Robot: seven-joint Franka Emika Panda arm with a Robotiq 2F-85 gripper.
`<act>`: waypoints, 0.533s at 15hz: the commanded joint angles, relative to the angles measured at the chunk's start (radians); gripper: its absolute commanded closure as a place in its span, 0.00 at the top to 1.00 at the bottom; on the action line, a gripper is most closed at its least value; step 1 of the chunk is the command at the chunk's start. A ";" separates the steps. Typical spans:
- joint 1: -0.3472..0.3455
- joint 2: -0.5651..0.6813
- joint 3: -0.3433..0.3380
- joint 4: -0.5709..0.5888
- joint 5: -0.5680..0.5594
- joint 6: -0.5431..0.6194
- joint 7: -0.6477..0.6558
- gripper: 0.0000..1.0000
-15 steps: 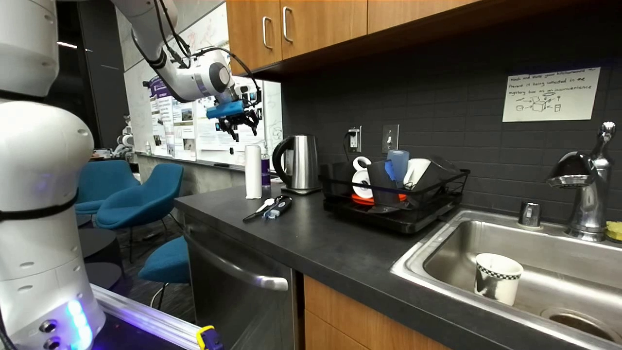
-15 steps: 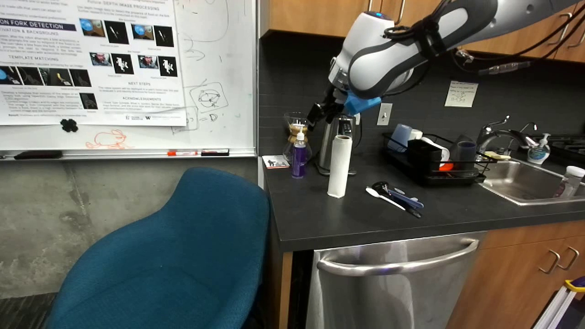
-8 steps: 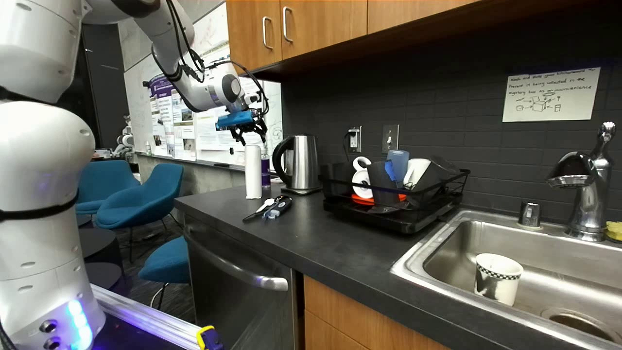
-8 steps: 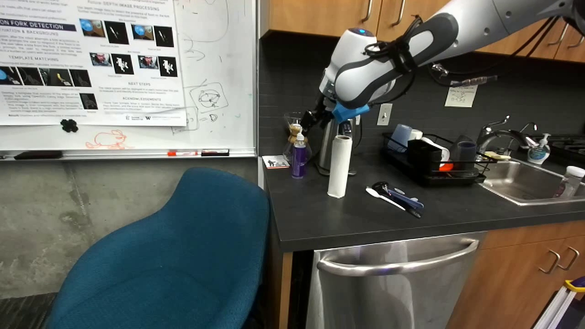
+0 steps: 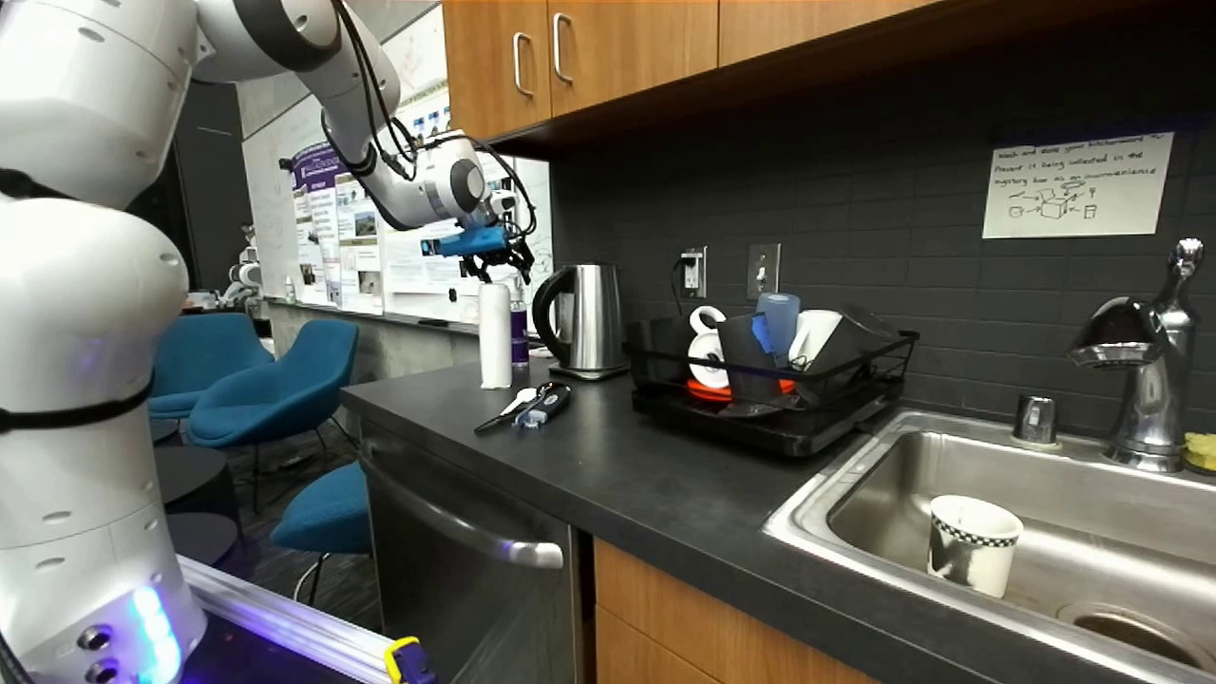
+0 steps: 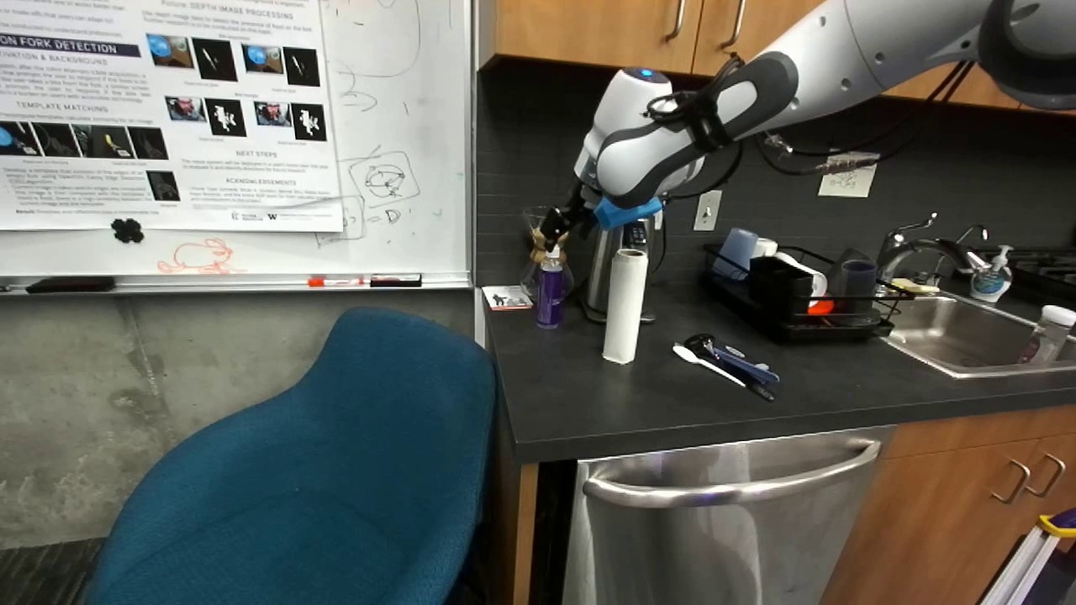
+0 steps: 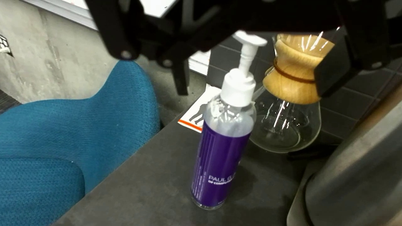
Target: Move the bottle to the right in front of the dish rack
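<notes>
The bottle [image 7: 220, 157] has a purple label, a clear shoulder and a white pump top. It stands upright on the counter and also shows in both exterior views [image 5: 520, 334] [image 6: 549, 298], partly behind the white cylinder in one of them. My gripper [image 7: 253, 82] is open and empty. Its fingers [image 7: 181, 78] stand to either side of the pump in the wrist view, apart from it. In both exterior views the gripper [image 5: 501, 275] hangs just above the bottle's top. The black dish rack [image 5: 798, 432] holds dishes beside the sink; it also shows in an exterior view [image 6: 799, 329].
A white cylinder [image 6: 625, 311] stands close in front of the bottle. The steel kettle [image 5: 594, 318] and a glass carafe with a wooden collar [image 7: 292, 94] stand close by. Utensils [image 6: 727, 365] lie on the counter. Cabinets [image 5: 589, 57] hang above.
My gripper has come down and across to the bottle, from higher up to just above its pump. The bottle and the other things have not moved.
</notes>
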 commanded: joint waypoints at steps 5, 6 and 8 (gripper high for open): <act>0.042 0.115 -0.034 0.144 0.004 -0.026 0.024 1.00; 0.044 0.124 -0.035 0.155 0.007 -0.031 0.025 1.00; 0.051 0.136 -0.039 0.168 0.008 -0.038 0.033 0.79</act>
